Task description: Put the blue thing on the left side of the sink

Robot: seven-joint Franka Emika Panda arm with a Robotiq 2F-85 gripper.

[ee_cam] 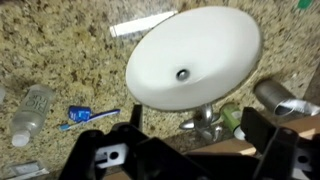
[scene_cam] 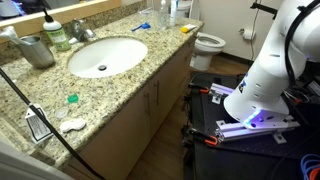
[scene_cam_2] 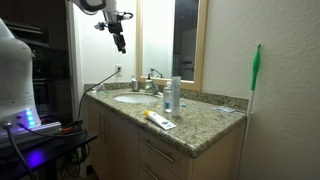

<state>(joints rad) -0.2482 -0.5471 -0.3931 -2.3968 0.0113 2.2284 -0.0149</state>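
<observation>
While the gripper point(ee_cam: 193, 128) hung high over the counter point(ee_cam: 60, 50), its fingers point(ee_cam: 134, 115) stood apart at the near edge of the wrist view. Just left of the left finger, the blue thing point(ee_cam: 92, 115) lay on the counter, its long axis running left to right, between a bottle point(ee_cam: 30, 108) and the sink point(ee_cam: 200, 45). Only an exterior view showed how high the gripper point(scene_cam_2: 118, 38) was; only the wrist view showed the sideways offset.
</observation>
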